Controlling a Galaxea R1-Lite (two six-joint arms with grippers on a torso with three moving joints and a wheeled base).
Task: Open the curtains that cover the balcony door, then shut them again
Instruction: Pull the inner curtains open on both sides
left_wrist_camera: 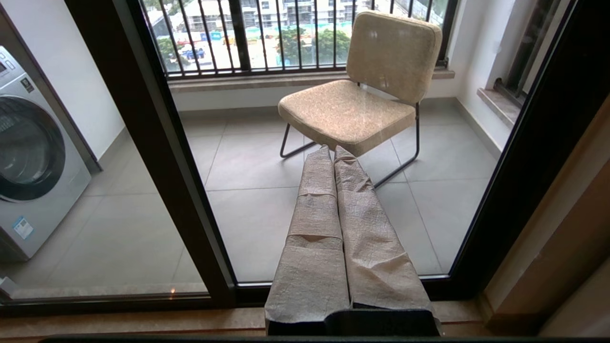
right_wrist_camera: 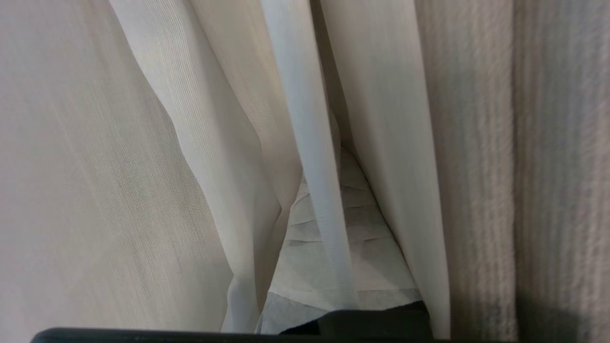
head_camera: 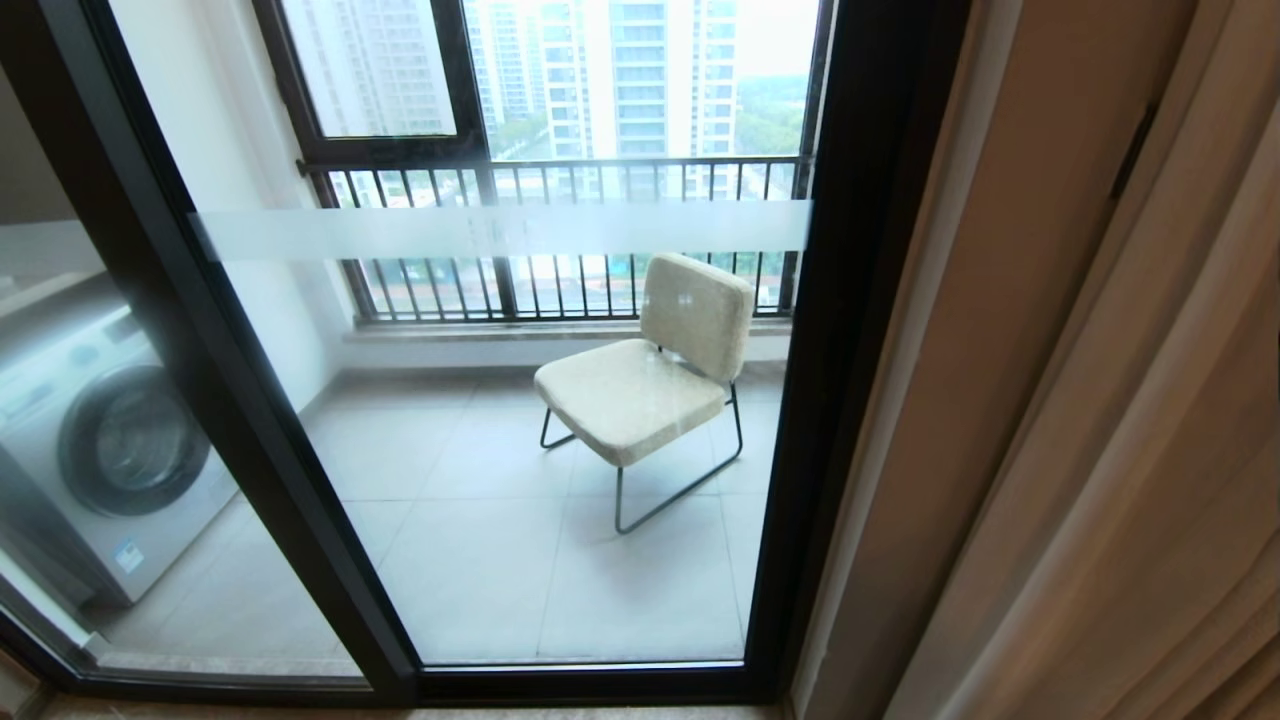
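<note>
Both grippers are clenched: left gripper [left_wrist_camera: 333,155] empty and idling, right gripper [right_wrist_camera: 333,200] on a fold of floor-length pleated beige-and-sheer curtains [right_wrist_camera: 190,143]. You're catching a fold in the right jaws, w/ black-framed glass balcony door [head_camera: 500,400] already uncovered.

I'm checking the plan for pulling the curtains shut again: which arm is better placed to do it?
Right, probably. The right gripper is shut and buried in the folds of the curtains, bunched at the door's right. The left gripper, shut, points at the bare balcony door, clear of any fabric.
</note>
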